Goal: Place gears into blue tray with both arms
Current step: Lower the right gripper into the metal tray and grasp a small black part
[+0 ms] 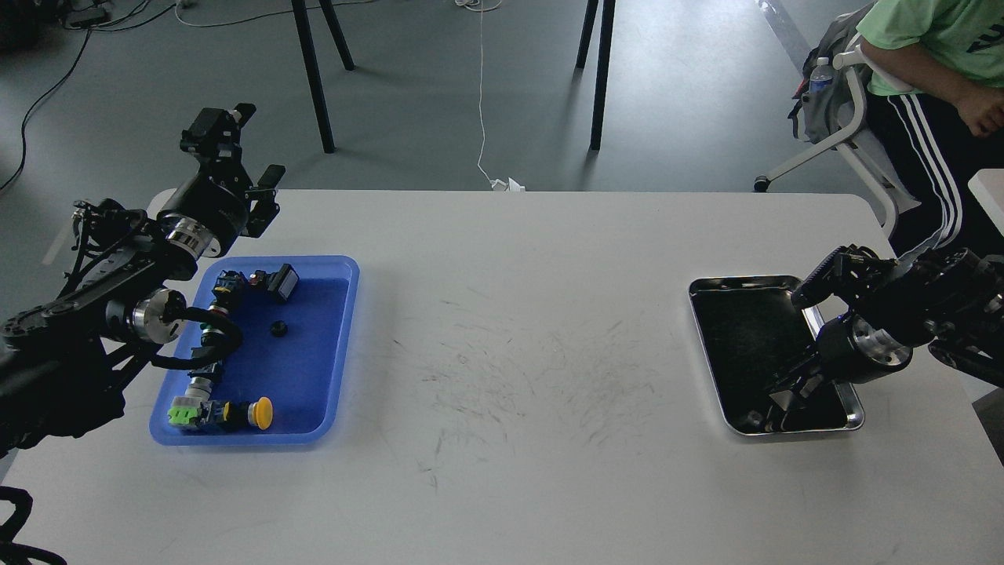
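Observation:
The blue tray [310, 377] lies at the table's left side. One small black gear [278, 328] rests on its floor near the middle. My left gripper [245, 147] is raised beyond the tray's far-left corner, open and holding nothing. My right gripper [778, 399] reaches down into the near end of the shiny steel tray [741, 280] at the right. Its dark fingers blend with the tray's dark bottom, so their state and any gear there cannot be made out.
Several colourful push-button switches [223, 413] lie along the blue tray's left side, partly under my left arm's cable. A seated person [933, 71] and a chair are beyond the table's far right corner. Black stand legs [314, 71] rise behind the table.

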Available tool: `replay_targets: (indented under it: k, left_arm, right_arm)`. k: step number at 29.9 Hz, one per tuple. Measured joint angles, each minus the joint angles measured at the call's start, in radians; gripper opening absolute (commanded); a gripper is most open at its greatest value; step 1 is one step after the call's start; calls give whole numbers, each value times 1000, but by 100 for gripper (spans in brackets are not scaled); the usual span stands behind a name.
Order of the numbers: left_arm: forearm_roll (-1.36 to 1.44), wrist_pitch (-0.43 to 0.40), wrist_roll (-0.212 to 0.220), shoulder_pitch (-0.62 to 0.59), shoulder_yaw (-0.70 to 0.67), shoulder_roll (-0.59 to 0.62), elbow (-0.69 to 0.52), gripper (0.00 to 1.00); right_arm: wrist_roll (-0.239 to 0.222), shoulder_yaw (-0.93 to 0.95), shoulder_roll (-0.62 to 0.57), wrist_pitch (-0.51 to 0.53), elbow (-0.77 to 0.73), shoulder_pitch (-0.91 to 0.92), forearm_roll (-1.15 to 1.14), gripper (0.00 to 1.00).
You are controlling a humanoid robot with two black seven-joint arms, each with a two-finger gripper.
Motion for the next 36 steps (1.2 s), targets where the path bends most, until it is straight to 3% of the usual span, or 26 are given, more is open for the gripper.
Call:
replay_targets:
  k: [17,36]
  left_arm:
    - [0,0,0,4,0,1,0,98]
    - [0,2,0,8,0,0,0,98]
  right_arm:
    - [0,-4,14,0,3,7,-14,43]
    - [2,-41,16,0,12,28,-28,42]
